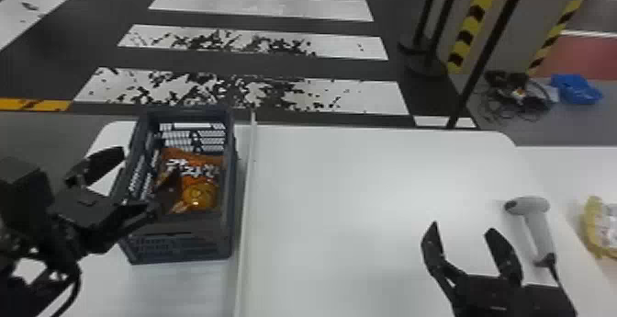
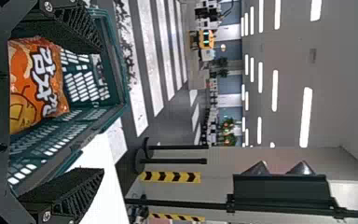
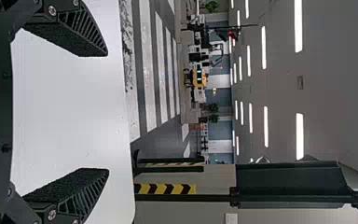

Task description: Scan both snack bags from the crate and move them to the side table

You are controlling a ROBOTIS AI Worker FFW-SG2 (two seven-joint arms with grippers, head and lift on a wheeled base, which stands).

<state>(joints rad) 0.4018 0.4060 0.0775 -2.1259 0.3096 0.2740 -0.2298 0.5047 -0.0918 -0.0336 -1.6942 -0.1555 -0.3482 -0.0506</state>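
Head view: black two-fingered left gripper hides part of the orange plastic snack bag and the dark slatted plastic crate's rim, right edge crops the yellow-and-white plastic snack bag, black cable tangle on floor too small to resolve.
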